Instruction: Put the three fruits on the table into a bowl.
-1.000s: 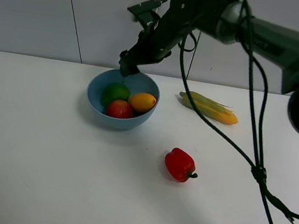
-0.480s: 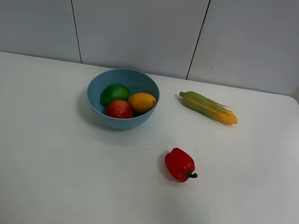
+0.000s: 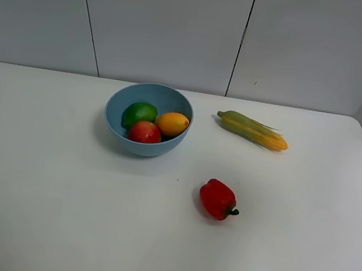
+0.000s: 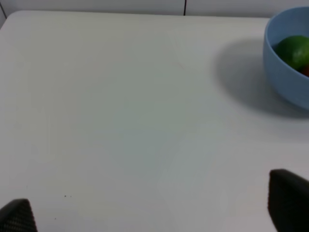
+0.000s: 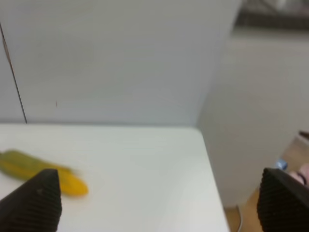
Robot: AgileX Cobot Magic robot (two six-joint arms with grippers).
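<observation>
The light-blue bowl point(image 3: 115, 129) stands on the white table point(image 3: 52, 191) at the back centre. Inside it lie all three fruits: the green lime point(image 3: 140, 112), the red apple point(image 3: 145, 132) and the orange-yellow mango point(image 3: 172, 123). Neither arm appears in the exterior high view. In the left wrist view my left gripper point(image 4: 153, 212) is open over bare table, with the bowl point(image 4: 285, 87) and lime point(image 4: 295, 51) off to one side. My right gripper point(image 5: 159, 203) is open with nothing between its fingers, near the table's far right corner.
A yellow corn cob with green husk point(image 3: 252, 130) lies right of the bowl and shows in the right wrist view as the corn cob point(image 5: 44, 173). A red bell pepper point(image 3: 218, 199) sits in front of it. The table's right edge point(image 5: 212, 169) drops off beside a wall.
Two seconds ago the right arm reached across the view with its gripper above the bowl's back rim. It has since withdrawn out of the exterior high view. The fruits have not moved.
</observation>
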